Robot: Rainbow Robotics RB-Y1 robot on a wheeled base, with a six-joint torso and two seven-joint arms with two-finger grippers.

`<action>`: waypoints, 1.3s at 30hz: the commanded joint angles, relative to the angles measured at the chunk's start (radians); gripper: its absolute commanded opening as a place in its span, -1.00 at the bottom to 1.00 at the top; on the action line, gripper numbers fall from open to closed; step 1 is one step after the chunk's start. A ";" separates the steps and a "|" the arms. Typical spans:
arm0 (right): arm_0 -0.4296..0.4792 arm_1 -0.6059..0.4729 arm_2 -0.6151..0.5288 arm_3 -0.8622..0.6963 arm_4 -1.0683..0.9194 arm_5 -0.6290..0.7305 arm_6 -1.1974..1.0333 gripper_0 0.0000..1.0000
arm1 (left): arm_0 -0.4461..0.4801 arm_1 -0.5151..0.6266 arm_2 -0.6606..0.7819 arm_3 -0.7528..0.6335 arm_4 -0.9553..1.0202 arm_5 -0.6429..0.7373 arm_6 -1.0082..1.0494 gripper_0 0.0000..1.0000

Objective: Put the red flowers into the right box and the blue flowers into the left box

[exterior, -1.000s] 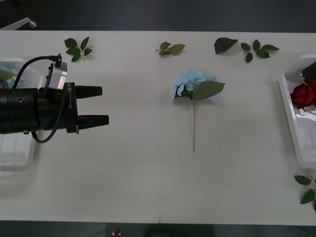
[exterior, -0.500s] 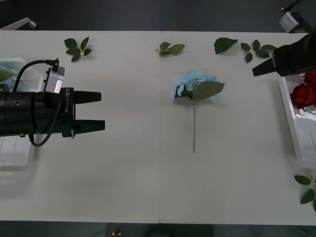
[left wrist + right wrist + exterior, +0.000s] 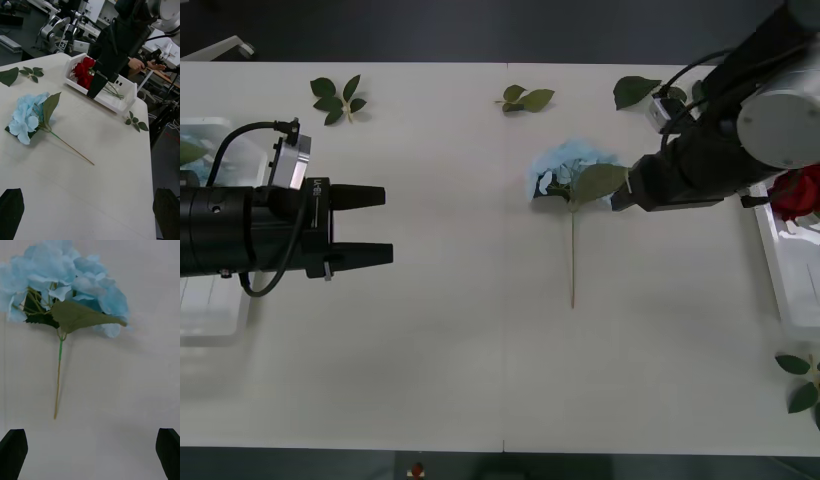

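One blue flower (image 3: 563, 166) lies mid-table, its big green leaf over the head and its thin stem running toward the near edge; it also appears in the wrist views (image 3: 75, 281) (image 3: 25, 112). My right gripper (image 3: 621, 192) hovers open just right of the head, the black fingertips wide apart (image 3: 90, 455). Open too, my left gripper (image 3: 388, 224) waits well to the left of the flower (image 3: 90, 213). The red flowers (image 3: 798, 190) (image 3: 83, 69) lie in the right box (image 3: 770, 245) (image 3: 123, 107). The left box (image 3: 210, 322) sits partly under my left arm.
Loose green leaf sprigs lie along the far edge (image 3: 338, 98) (image 3: 525, 98) (image 3: 636, 90) (image 3: 702, 102), with another at the near right (image 3: 805, 380). Bare tabletop stretches between the left gripper and the flower.
The right arm has swung in from the far right, over the right box, to just beside the blue flower head. The left arm stayed almost still.
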 commanded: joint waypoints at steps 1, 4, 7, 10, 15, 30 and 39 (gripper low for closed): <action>-0.074 0.126 -0.012 0.033 0.152 0.055 -0.073 1.00 | 0.008 -0.013 0.007 -0.004 0.011 0.006 0.030 1.00; -0.114 0.192 0.012 0.111 0.201 0.072 -0.064 1.00 | 0.008 -0.012 0.007 -0.004 0.011 0.006 0.030 1.00; -0.174 0.258 0.064 0.214 0.241 0.075 -0.061 1.00 | 0.011 -0.012 0.007 -0.004 0.011 0.008 0.030 1.00; -0.226 0.322 0.110 0.326 0.258 0.047 -0.049 1.00 | 0.016 -0.013 0.004 -0.004 0.011 0.008 0.030 1.00; -0.277 0.374 0.198 0.450 0.267 -0.045 -0.038 1.00 | 0.016 -0.020 -0.002 -0.004 0.011 0.008 0.030 1.00; -0.306 0.459 0.270 0.634 0.267 -0.134 -0.001 1.00 | 0.019 -0.029 -0.004 0.003 0.009 0.008 0.030 1.00; -0.307 0.474 0.302 0.713 0.262 -0.204 0.028 1.00 | 0.022 -0.029 -0.004 0.003 0.009 0.008 0.030 1.00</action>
